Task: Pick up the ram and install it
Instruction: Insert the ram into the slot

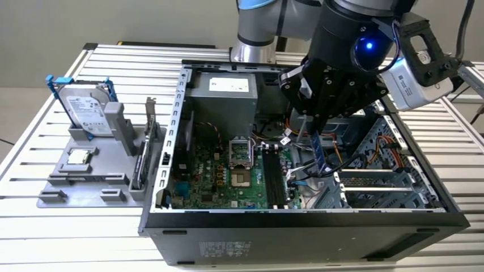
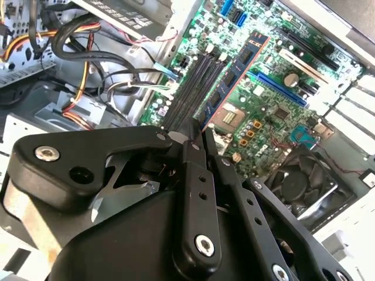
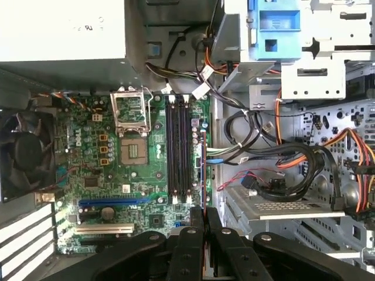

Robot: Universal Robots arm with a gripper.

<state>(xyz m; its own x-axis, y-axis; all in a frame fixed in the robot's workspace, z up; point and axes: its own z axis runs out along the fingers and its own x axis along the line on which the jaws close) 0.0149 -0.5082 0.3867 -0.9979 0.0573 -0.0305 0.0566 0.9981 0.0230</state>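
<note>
My gripper (image 1: 314, 122) hangs inside the open computer case (image 1: 302, 218), shut on the ram (image 1: 322, 154), a long dark blue stick that points down and forward from the fingers. In the second wrist view the ram (image 2: 234, 79) stretches out from the gripper (image 2: 199, 133) over the green motherboard. It lies roughly parallel to the black memory slots (image 2: 190, 88). In the first wrist view the ram (image 3: 203, 167) appears edge-on. It lies just beside the slots (image 3: 179, 149), above the board's cable-side edge, and is held above them by the gripper (image 3: 204, 215).
A grey fixture (image 1: 83, 170) at the exterior view's left holds a silver hard drive in a blue frame (image 1: 85, 110) and a green card with a metal bracket (image 1: 149, 141). Cable bundles (image 3: 281, 161), a power supply (image 1: 226, 93), a fan (image 3: 23, 152) and the CPU socket (image 3: 133, 149) surround the slots.
</note>
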